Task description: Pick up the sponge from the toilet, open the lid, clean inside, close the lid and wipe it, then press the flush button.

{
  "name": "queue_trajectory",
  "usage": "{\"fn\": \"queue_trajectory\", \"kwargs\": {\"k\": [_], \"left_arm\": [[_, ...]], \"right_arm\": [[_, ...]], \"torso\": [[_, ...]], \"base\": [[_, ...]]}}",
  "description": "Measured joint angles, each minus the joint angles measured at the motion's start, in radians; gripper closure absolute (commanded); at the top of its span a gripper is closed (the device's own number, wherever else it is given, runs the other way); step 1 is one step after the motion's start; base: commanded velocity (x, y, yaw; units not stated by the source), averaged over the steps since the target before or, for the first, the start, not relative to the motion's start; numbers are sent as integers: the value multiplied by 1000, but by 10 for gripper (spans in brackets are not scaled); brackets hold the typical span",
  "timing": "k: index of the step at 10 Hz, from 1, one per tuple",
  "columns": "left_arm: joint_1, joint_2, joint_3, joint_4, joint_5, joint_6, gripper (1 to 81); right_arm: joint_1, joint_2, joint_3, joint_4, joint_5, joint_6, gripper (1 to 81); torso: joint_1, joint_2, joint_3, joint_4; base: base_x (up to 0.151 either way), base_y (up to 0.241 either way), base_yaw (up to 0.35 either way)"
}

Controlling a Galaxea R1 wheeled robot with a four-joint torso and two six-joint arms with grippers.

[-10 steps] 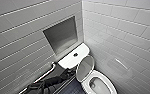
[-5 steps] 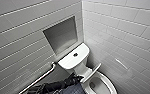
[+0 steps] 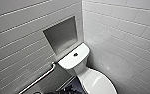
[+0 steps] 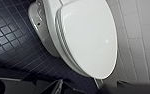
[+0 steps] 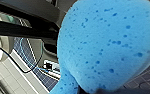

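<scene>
- The tiled walls (image 3: 121, 37) met in a corner at the upper middle of the head view. A recessed niche (image 3: 62, 35) was cut into the left one.
- The dark tiled floor (image 4: 13, 47) lay beside the bowl in the left wrist view.
- The toilet (image 3: 77, 67) stood in that corner, at the lower middle of the head frame. Its tank top (image 3: 73, 58) sat just under the niche.
- The lid (image 4: 91, 37) was shut flat on the seat. In the head view its long axis ran from the tank toward the lower right corner of the frame.
- The left wrist camera looked down on the lid from close by, so the left arm seemed the nearer one to it. The left jaws were apart.
- A metal grab bar (image 3: 39, 78) slanted along the left wall toward the lower left of the head frame.
- The sponge (image 5: 106, 42), bright blue and pitted, hung right before the right wrist camera, clear of the floor behind it. From that, the right jaws looked clamped on it, though the jaws themselves barely showed.
- With the sponge on the right arm and the lid down, closing the lid had probably fallen to the left arm.
- The flush button (image 3: 75, 54) was a small dark round spot in the middle of the tank top.
</scene>
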Motion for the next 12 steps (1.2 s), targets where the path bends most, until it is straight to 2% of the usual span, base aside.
{"fn": "queue_trajectory", "kwargs": {"k": [2, 6, 9, 12], "left_arm": [[99, -26, 19, 162, 71, 1, 10], [327, -94, 8, 359, 106, 1, 10], [461, -85, -106, 424, 105, 2, 10], [489, -8, -299, 466, 95, 4, 10]], "right_arm": [[-11, 0, -8, -1, -3, -7, 811], [-14, 30, -19, 0, 1, -7, 811], [-13, 44, -60, 0, 3, -7, 811], [-11, 73, -66, 0, 4, -7, 811]], "torso": [[0, 0, 0, 0], [0, 0, 0, 0], [-1, 0, 0, 0], [-1, 0, 0, 0]], "base": [[0, 0, 0], [0, 0, 0], [0, 0, 0], [0, 0, 0]]}}
